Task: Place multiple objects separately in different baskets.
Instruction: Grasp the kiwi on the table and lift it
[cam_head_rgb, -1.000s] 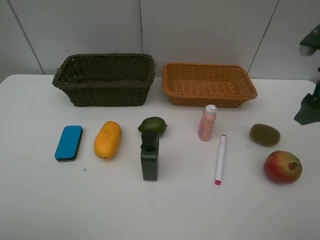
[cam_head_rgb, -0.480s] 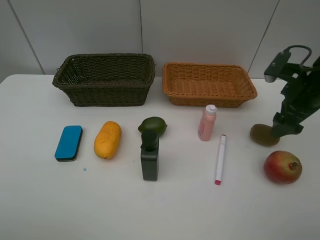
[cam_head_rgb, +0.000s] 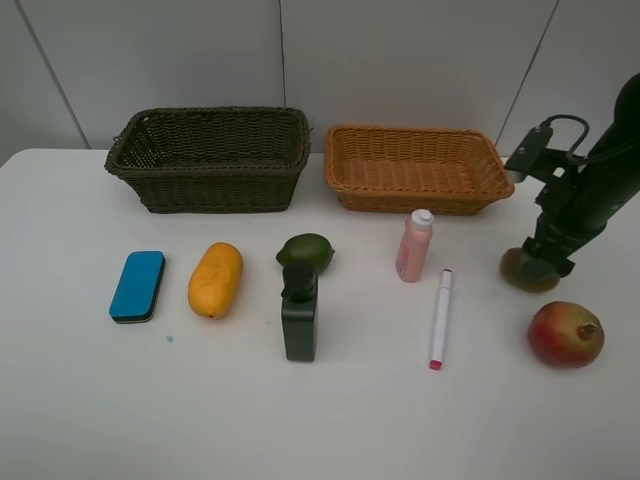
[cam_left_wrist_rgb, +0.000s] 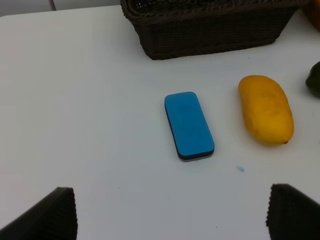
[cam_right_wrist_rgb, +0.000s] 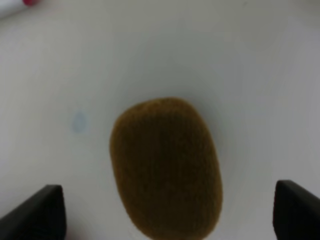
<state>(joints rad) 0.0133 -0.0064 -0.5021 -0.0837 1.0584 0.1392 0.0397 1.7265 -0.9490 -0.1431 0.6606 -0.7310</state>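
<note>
Over the kiwi, the right gripper hangs with jaws spread (left gripper too) and should straddle its narrow middle before squeezing gently.

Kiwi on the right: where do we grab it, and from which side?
Come straight down from above and close across the short width of the kiwi at its middle. It lies flat on the table, an oval with bare space along both long sides. The open right gripper straddles it that way.
</note>
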